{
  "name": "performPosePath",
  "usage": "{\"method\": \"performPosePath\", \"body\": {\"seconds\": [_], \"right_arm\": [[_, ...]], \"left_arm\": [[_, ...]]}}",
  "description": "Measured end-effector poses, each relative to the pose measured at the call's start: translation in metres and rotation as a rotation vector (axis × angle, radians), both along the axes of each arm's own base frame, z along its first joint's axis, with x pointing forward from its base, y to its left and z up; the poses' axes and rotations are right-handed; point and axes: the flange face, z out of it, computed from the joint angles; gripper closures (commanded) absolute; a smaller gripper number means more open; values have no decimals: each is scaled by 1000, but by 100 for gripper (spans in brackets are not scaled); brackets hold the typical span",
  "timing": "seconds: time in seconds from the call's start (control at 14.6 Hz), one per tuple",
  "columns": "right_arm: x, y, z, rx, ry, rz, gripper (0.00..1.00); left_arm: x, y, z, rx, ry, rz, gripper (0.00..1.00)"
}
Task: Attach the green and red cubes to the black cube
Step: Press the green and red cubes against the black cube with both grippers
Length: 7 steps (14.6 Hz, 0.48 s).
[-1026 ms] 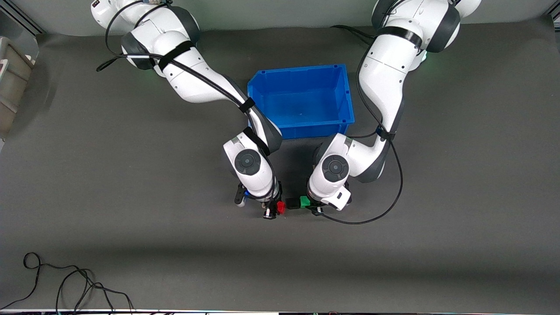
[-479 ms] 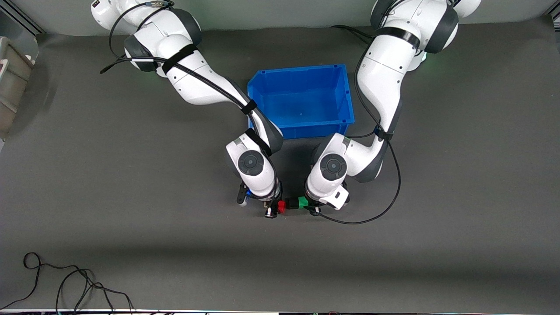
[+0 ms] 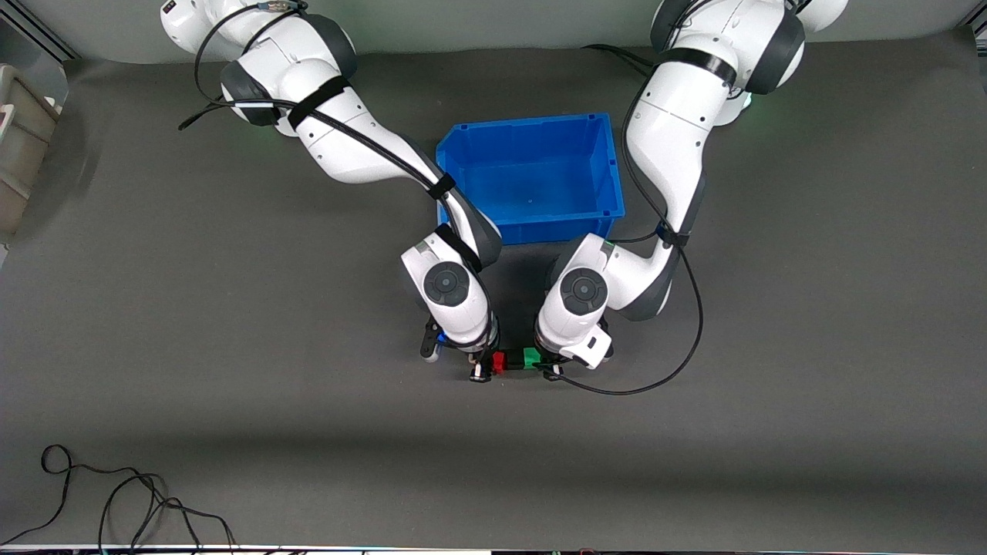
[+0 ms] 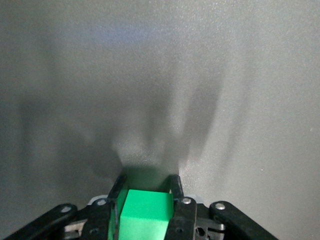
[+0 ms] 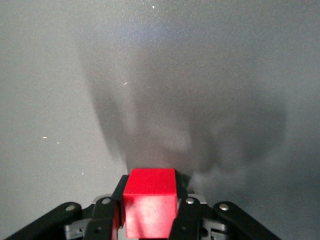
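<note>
A: Where was the red cube (image 3: 499, 361)?
B: Lower center of frame, clamped in the right end effector (image 3: 487, 365).
A: The green cube (image 3: 530, 356)?
B: Clamped in the left end effector (image 3: 544, 364), flanking the black cube (image 3: 514, 359), above the desk (image 3: 231, 324).

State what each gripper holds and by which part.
Left gripper clamps the green cube by two opposite side faces; right gripper clamps the red cube the same way.

Three cubes (image 3: 515, 360) in a row between both tools, nearer than bin (image 3: 614, 185).
</note>
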Motion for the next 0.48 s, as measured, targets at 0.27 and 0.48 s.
{"method": "performPosePath", "body": {"seconds": [0.27,0.48], "right_arm": [[1,2,4,5,-6,2,41],[3,9,16,23,-34,18,0]], "left_arm": [[2,2,0,4,-3,4,100],[2,1,0,2,-9,4,78]]}}
